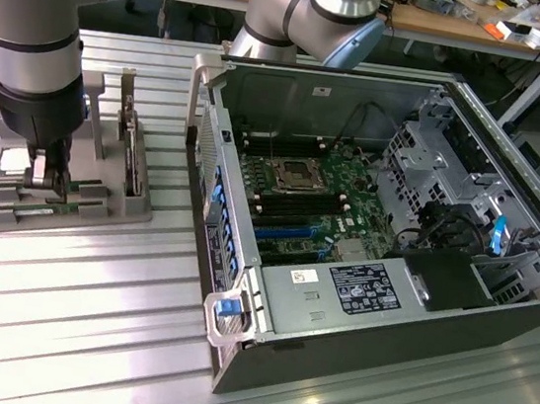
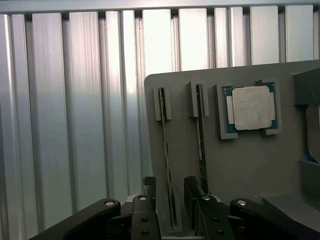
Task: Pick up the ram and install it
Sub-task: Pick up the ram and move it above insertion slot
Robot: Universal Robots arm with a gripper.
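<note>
Ram (image 2: pixel 168 165) on edge, slotted in grey holder (image 1: pixel 9 217). Largest first: bench (image 1: pixel 84 327); open computer case (image 1: pixel 380 351) centre-right of exterior view, lid off for access; holder at left edge, keeping sticks upright for pinching; hand (image 1: pixel 48 173) part open astride ram, gripping nothing. Closer, from wrist: gaps between ram and fingers (image 2: pixel 149 210), plus processor chip (image 2: pixel 252 107)
</note>
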